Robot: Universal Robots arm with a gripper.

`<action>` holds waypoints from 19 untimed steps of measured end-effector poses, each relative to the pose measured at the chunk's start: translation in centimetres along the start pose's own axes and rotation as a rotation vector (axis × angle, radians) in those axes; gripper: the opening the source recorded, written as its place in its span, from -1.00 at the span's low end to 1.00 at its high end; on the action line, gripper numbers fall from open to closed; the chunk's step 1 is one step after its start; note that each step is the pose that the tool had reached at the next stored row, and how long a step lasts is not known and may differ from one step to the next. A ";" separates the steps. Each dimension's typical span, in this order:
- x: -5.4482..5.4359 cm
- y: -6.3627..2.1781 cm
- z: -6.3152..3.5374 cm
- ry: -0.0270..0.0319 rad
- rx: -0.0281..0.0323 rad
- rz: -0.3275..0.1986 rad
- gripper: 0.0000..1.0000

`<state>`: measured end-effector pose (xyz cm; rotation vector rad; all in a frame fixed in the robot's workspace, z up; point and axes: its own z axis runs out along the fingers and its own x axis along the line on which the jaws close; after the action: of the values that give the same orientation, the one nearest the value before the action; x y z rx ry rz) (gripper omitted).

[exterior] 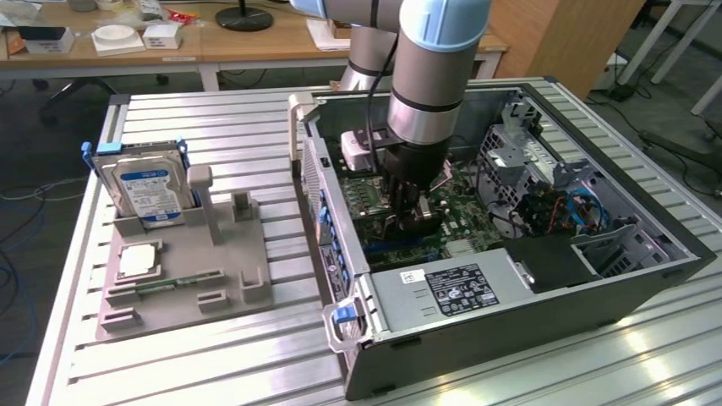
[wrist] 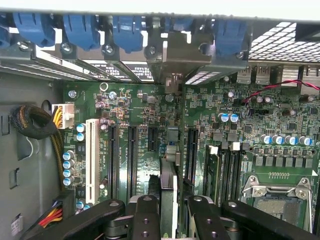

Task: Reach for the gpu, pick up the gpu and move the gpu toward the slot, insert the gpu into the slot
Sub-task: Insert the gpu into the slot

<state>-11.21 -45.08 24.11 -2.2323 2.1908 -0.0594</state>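
The gpu (wrist: 169,186) is seen edge-on in the wrist view, a thin card standing upright on the green motherboard (wrist: 240,125) between two black slots (wrist: 132,152). Its silver end bracket (wrist: 175,52) sits against the case's rear opening. My gripper (wrist: 172,212) is shut on the card's upper edge, with one black finger (wrist: 145,215) on each side. In the exterior view, my gripper (exterior: 412,213) reaches straight down into the open computer case (exterior: 631,262), and the gpu (exterior: 415,227) shows just below the fingers as a dark shape low over the board.
On the exterior view's left, a grey fixture (exterior: 181,279) holds a blue-labelled hard drive (exterior: 147,190) and a square processor chip (exterior: 138,260). Inside the case are the power supply (exterior: 451,292), a CPU socket (wrist: 277,192), blue rear latches (wrist: 80,30) and a cable bundle (wrist: 35,122).
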 end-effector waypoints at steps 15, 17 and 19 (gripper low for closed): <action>0.0 0.18 -0.01 0.0003 0.0147 0.000 -0.47; 0.0 0.21 -0.01 0.0002 0.0149 0.000 -0.47; 0.0 0.22 -0.01 0.0003 0.0154 0.000 -0.47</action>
<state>-11.43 -45.08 24.11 -2.2243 2.1830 -0.0763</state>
